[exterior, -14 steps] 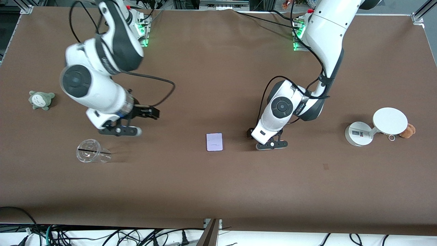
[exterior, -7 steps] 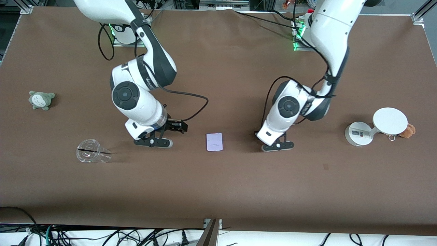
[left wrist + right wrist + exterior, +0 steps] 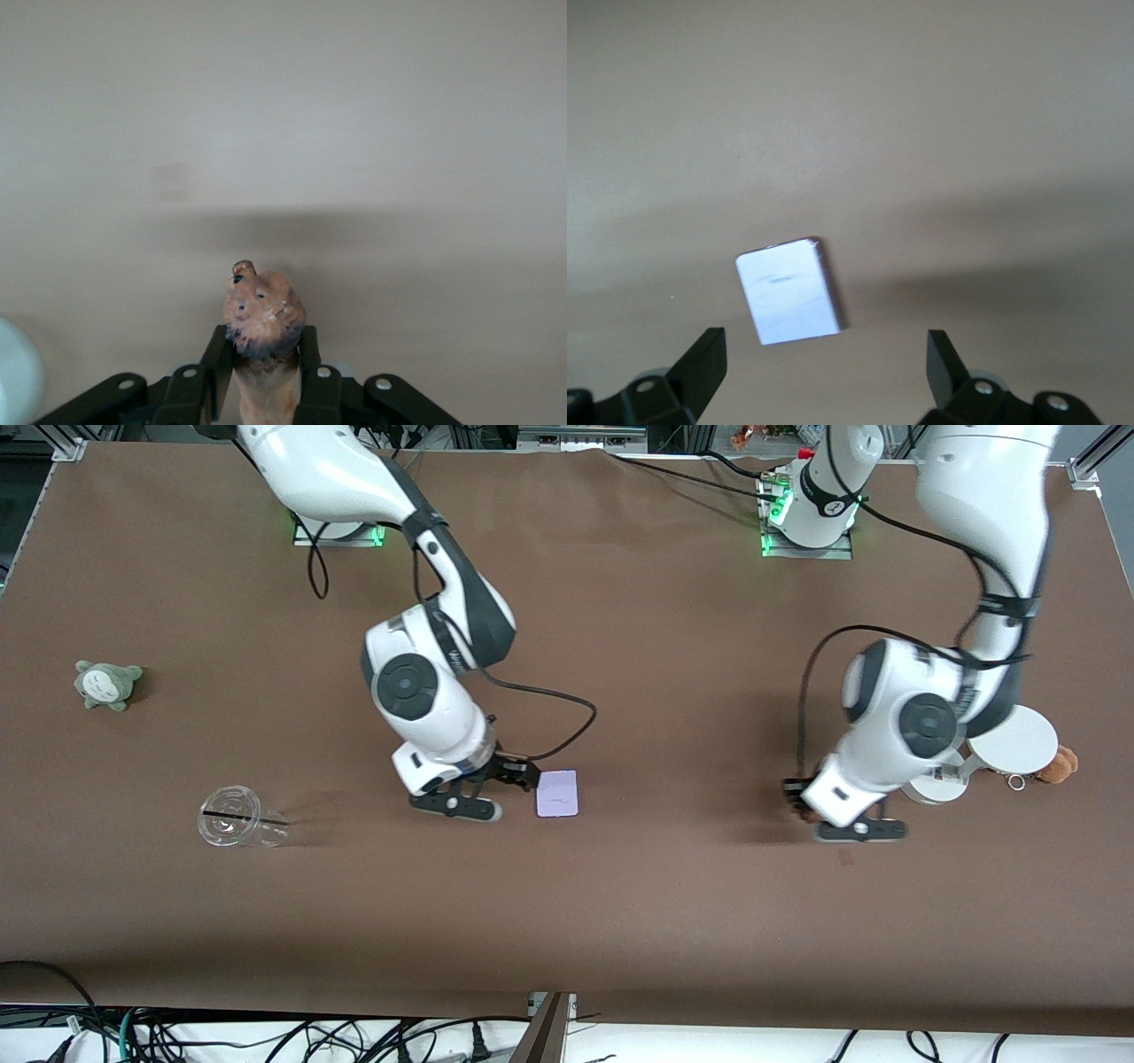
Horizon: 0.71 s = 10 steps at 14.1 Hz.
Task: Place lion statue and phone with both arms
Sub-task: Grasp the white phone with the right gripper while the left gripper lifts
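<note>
Front view shows the phone (image 3: 557,794) lying flat on the brown table (image 3: 620,921), near the middle and somewhat toward the front camera. The right gripper (image 3: 483,790) hangs well above the table just beside the phone, at the phone's nine o'clock as that view shows it, not touching it. From the right wrist view the phone (image 3: 788,290) lies ahead of the two dark fingertips (image 3: 702,359), which stand wide apart with nothing between them.

The left gripper (image 3: 837,815) is well above bare table toward the left arm's end, at about four o'clock from the phone in the front view and well apart from it. The left wrist view shows its fingers (image 3: 215,365) closed on the lion statue (image 3: 263,326), whose orange-brown head with a dark mane sticks out past the fingertips, clear of the table.

A white disc stand (image 3: 992,748) sits at roughly two o'clock from the left gripper, partly hidden by that arm, with a small brown plush (image 3: 1059,764) touching it. Toward the right arm's end a clear plastic cup (image 3: 237,828) lies on its side, and a grey-green plush toy (image 3: 106,684) sits at about eleven o'clock from the cup, farther from the front camera.
</note>
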Motion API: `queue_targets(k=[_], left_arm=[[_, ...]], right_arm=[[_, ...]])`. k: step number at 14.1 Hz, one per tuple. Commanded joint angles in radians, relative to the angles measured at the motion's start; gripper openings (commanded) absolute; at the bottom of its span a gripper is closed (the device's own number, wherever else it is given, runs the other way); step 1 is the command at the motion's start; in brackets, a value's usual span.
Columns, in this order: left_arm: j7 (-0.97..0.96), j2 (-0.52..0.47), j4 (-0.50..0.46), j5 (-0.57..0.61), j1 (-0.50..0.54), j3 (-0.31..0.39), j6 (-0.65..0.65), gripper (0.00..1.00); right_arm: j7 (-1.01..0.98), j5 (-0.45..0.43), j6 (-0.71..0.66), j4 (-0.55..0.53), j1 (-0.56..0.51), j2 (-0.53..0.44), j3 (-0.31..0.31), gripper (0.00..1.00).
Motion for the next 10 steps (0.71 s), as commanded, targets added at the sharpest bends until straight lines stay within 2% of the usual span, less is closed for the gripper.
queue_targets(k=[1, 6, 10], left_arm=[[0.154, -0.065, -0.105, 0.007, 0.134, -0.023, 0.023, 0.00], [0.153, -0.123, -0.282, 0.002, 0.182, -0.023, 0.200, 0.00], [0.156, -0.145, -0.374, 0.002, 0.223, -0.023, 0.287, 0.00]], right_arm=[[0.046, -0.027, 0.082, 0.040, 0.055, 0.079, -0.012, 1.00], [0.026, -0.190, 0.228, 0.041, 0.089, 0.157, -0.010, 1.00], [0.025, -0.218, 0.325, 0.043, 0.118, 0.208, -0.012, 1.00]])
